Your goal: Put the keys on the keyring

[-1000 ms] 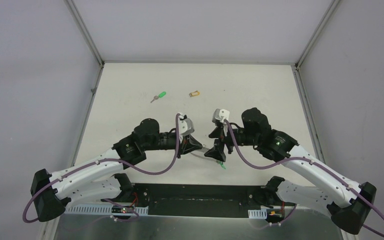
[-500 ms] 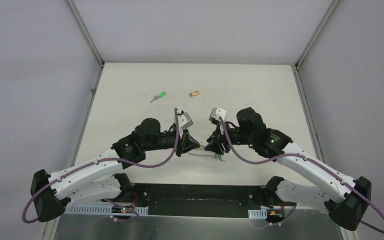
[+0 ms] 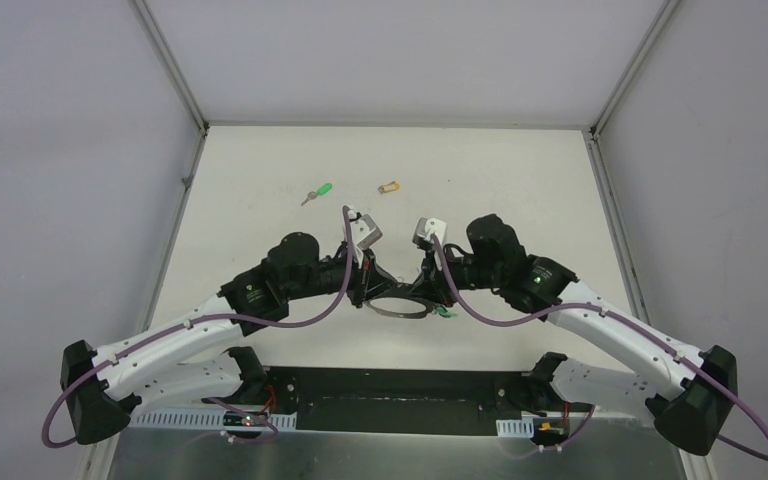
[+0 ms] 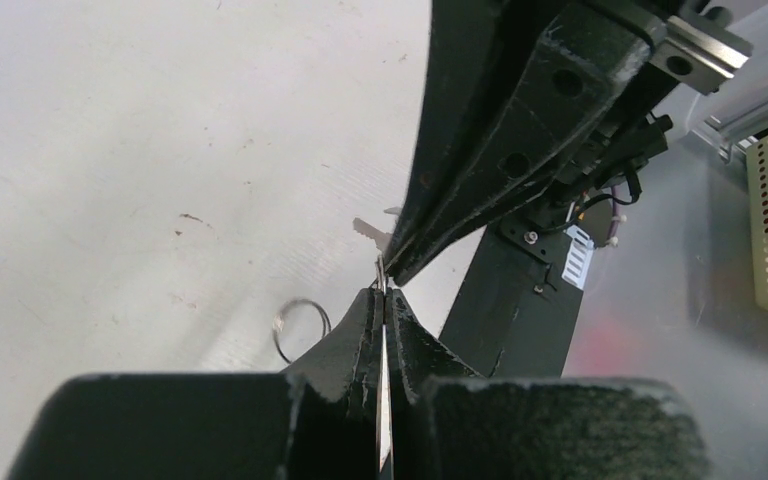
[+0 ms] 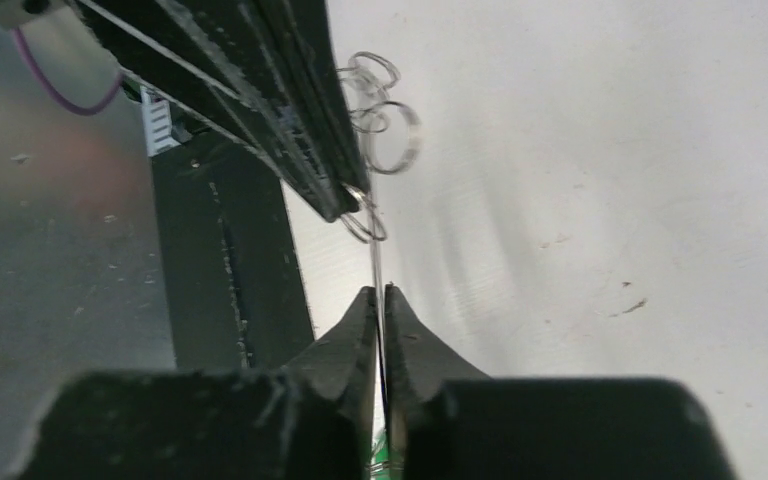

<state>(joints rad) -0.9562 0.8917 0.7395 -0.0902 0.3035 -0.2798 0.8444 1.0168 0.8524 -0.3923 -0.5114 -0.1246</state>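
Note:
The keyring (image 3: 400,305), a thin grey wire loop, hangs level between my two grippers near the table's front middle. My left gripper (image 3: 372,293) is shut on its left side; the wire (image 4: 382,290) runs between the closed jaws. My right gripper (image 3: 428,295) is shut on its right side, the wire (image 5: 377,270) pinched at the tips. A green tag (image 3: 445,312) dangles by the right gripper. Small split rings (image 5: 385,140) hang off the loop. The green key (image 3: 317,192) and the yellow-tan key (image 3: 388,187) lie apart on the table farther back.
The white table (image 3: 520,190) is walled by grey panels at the left, right and back. A black base plate (image 3: 400,385) and a metal strip run along the near edge under the arms. A small ring (image 4: 300,325) shows below the left jaws.
My right gripper has closed onto the keyring. Both grippers stayed about where they were, and the loop now spans between them.

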